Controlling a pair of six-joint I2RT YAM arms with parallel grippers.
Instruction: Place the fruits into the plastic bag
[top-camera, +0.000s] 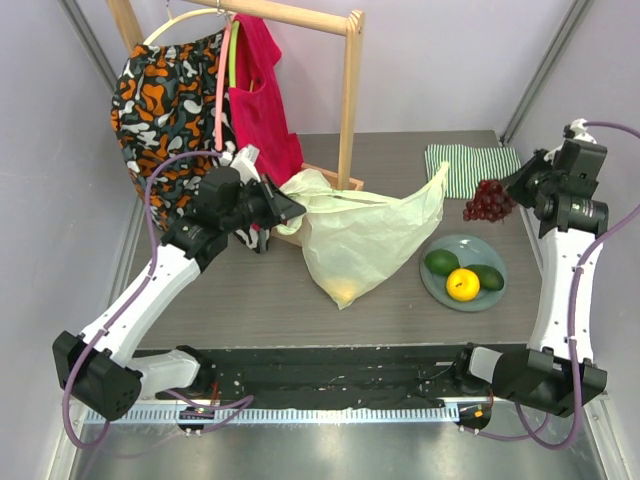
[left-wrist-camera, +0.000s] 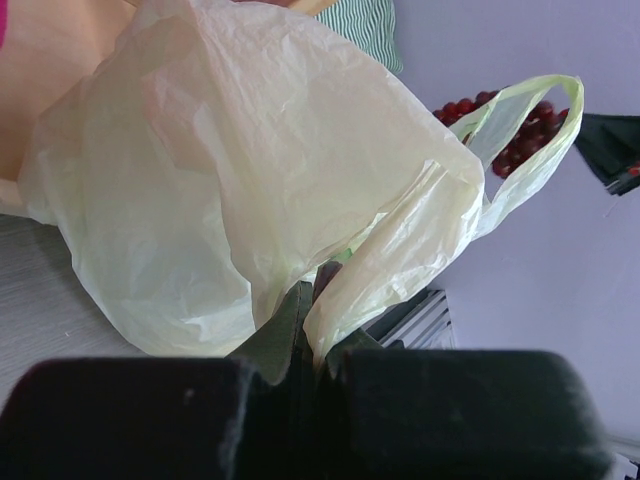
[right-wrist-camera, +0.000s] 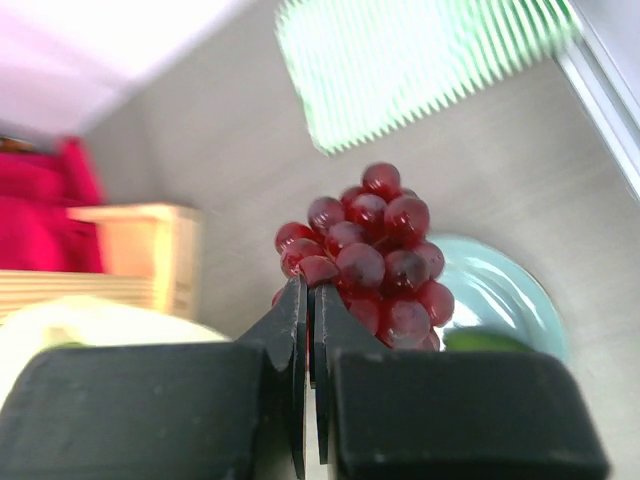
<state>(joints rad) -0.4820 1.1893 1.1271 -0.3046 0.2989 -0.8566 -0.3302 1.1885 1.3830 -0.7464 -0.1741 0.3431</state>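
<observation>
My left gripper (top-camera: 292, 209) is shut on one edge of the pale-green plastic bag (top-camera: 365, 238) and holds its mouth up; the pinched film shows in the left wrist view (left-wrist-camera: 330, 300). A yellowish fruit (top-camera: 343, 290) shows through the bag's bottom. My right gripper (top-camera: 512, 186) is shut on the dark red grape bunch (top-camera: 488, 200) and holds it in the air above the plate; the grapes hang at my fingertips in the right wrist view (right-wrist-camera: 375, 255). Two green avocados (top-camera: 441, 262) and a yellow-orange citrus (top-camera: 462, 284) lie on the teal plate (top-camera: 436, 288).
A green-and-white striped cloth (top-camera: 470, 164) lies at the back right. A wooden clothes rack (top-camera: 350, 95) stands at the back with a red garment (top-camera: 262, 95) and a patterned garment (top-camera: 165, 95); its base is beside the bag.
</observation>
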